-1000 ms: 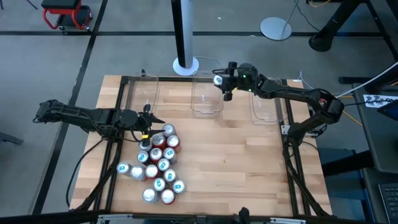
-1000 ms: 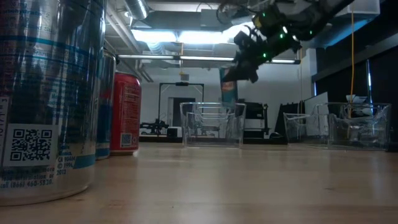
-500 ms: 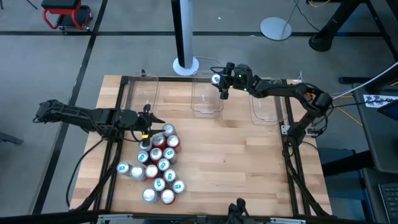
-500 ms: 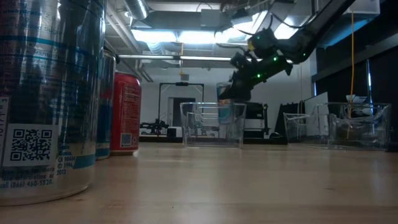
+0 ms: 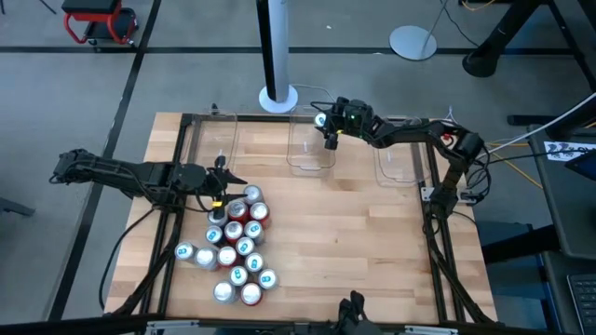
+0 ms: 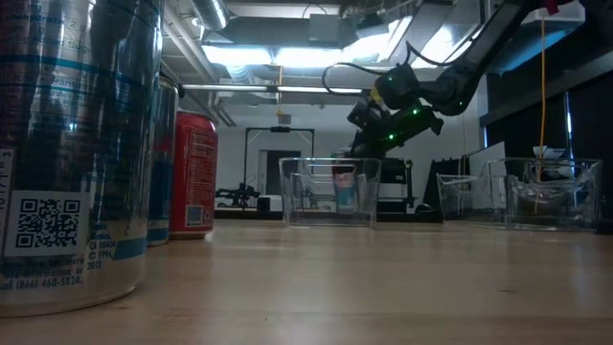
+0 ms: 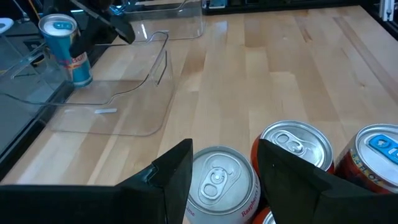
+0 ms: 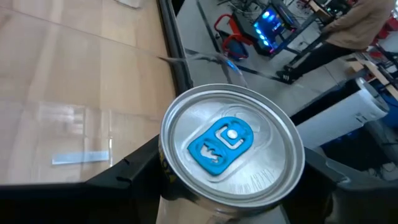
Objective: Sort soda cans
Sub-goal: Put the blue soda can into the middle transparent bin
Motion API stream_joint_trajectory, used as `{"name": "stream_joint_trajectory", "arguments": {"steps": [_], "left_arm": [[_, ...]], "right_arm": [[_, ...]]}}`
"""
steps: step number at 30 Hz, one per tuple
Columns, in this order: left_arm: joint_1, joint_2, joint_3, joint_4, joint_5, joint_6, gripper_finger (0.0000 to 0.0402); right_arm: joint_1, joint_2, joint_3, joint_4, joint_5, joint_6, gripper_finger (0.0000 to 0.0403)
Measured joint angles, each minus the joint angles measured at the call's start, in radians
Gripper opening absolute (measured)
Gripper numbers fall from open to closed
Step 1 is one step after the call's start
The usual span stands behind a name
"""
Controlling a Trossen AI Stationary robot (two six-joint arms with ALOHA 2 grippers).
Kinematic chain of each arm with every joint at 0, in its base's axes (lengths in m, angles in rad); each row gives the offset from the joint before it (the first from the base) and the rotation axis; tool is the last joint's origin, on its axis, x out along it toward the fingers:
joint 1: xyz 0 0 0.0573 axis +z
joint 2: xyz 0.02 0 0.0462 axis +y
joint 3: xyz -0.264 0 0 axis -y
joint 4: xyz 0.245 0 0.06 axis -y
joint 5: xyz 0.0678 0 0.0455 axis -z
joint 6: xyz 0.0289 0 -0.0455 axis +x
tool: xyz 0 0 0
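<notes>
My right gripper (image 5: 327, 130) is shut on a silver soda can with a blue tab (image 8: 231, 146). It holds the can inside the middle clear bin (image 5: 310, 147) at the table's far edge. The low view shows this can (image 6: 347, 188) behind the bin's wall, with the gripper (image 6: 369, 144) above it. Whether the can stands on the bin's floor I cannot tell. My left gripper (image 5: 222, 191) is open at the far end of the can cluster (image 5: 237, 244). Its fingers (image 7: 177, 174) stand on either side of a silver-topped can (image 7: 219, 182). My right gripper pinches the blue-tab can between its two fingers at the upper wall, just under the rim (image 8: 166, 157). The fingers come slanting down from above and from the table's right. The can is upright inside the middle bin.
Three clear bins line the far edge: left (image 5: 216, 140), middle, and right (image 5: 400, 156). Several upright cans, red and silver, stand clustered on the table's left half, and some loom close in the low view (image 6: 77, 144). The bare wooden table (image 5: 363, 233) stretches to the right.
My right gripper has moved down and slightly toward the table's left, keeping its hold. The can has gone from above the middle bin's rim to down inside the bin.
</notes>
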Motion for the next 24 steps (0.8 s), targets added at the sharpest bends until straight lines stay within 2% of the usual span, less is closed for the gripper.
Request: {"name": "stream_joint_trajectory", "arguments": {"steps": [15, 24], "left_arm": [[0.0, 0.0, 0.0, 0.0, 0.0, -0.002, 0.017], [0.0, 0.0, 0.0, 0.0, 0.0, -0.003, 0.017]], "right_arm": [[-0.01, 0.032, 0.001, 0.009, 0.036, -0.019, 0.0251], [-0.011, 0.032, 0.002, 0.011, 0.07, -0.021, 0.0299]]}}
